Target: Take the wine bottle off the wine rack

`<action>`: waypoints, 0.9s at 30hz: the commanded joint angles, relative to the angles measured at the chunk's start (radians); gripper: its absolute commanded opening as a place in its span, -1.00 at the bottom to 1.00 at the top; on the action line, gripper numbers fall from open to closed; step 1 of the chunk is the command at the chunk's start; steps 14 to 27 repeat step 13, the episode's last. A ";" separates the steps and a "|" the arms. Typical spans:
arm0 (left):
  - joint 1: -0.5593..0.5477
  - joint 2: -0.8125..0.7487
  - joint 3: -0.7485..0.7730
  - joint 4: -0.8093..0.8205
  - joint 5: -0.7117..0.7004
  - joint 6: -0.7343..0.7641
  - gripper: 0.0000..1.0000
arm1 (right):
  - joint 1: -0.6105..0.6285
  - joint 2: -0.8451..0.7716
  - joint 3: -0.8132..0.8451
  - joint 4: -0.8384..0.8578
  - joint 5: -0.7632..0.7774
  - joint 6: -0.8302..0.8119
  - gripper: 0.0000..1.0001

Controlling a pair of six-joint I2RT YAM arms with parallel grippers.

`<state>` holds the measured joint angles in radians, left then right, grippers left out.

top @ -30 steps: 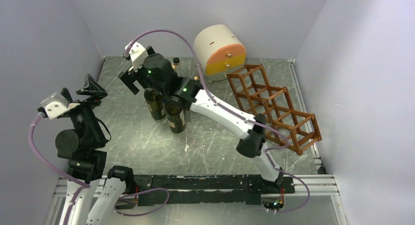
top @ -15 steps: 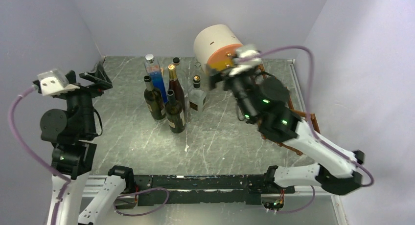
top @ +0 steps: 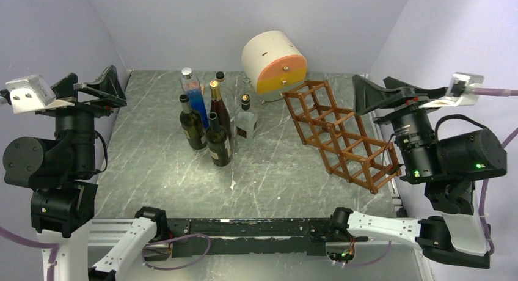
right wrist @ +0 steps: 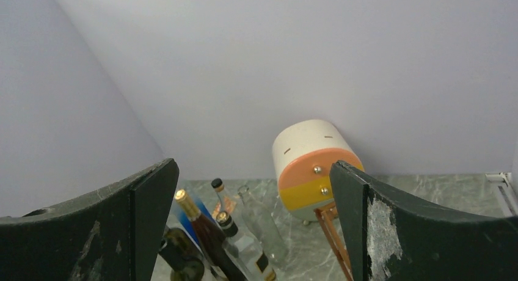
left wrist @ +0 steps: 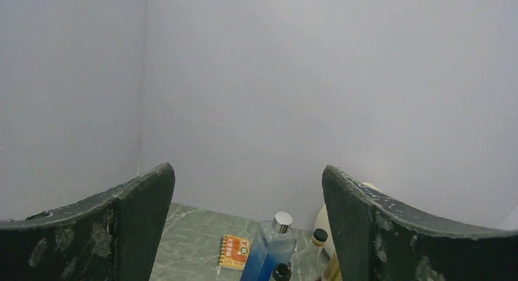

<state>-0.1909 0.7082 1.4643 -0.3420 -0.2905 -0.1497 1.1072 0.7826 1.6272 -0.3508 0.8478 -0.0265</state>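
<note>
While both my arms sit high at the table's sides, my left gripper is spread wide and holds nothing. My right gripper is just as wide and also empty. One rack lies on the right half of the table, skewed from far centre toward the near right. Seven bottles that I can count stand upright in one cluster left of the rack, apart from it: two dark green, one blue, one gold-topped, two clear, one small with a black cap. One white drum sits just beyond the rack. One orange notebook lies beside the blue bottle.
</note>
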 commanded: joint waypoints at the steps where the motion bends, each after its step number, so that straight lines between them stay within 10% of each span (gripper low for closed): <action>1: -0.004 0.004 0.019 -0.017 0.020 0.019 0.88 | 0.000 0.028 -0.010 -0.088 -0.048 0.031 1.00; 27: -0.004 0.002 -0.023 -0.003 0.036 0.012 0.87 | 0.000 0.050 -0.031 -0.078 -0.008 0.010 1.00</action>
